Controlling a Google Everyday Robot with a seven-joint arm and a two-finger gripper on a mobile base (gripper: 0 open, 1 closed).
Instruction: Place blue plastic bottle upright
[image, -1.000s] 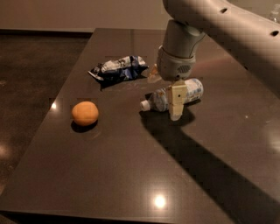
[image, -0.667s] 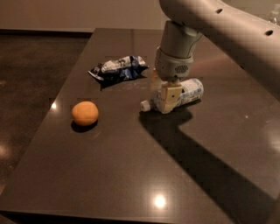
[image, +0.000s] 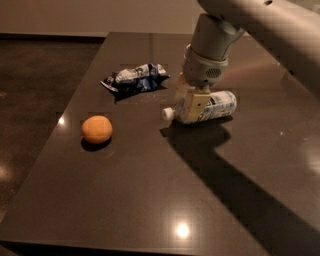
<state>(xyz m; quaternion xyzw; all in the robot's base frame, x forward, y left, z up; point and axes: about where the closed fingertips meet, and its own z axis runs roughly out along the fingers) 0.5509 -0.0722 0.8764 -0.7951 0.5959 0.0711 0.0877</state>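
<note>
Most of the work is left for you: the blue plastic bottle (image: 220, 104) lies on its side on the table (image: 150, 200) near the snack bag (image: 135, 77), the gripper (image: 186, 106) sits low over its cap end, and it grips the bottle.

We see a dark glossy counter (image: 150, 200) carrying an orange (image: 97, 129) near its left edge, a snack bag (image: 135, 78) at one o'clock from it, and the blue plastic bottle (image: 217, 105) lying on its side at three o'clock, with the end effector (image: 187, 107) over its neck end.
</note>
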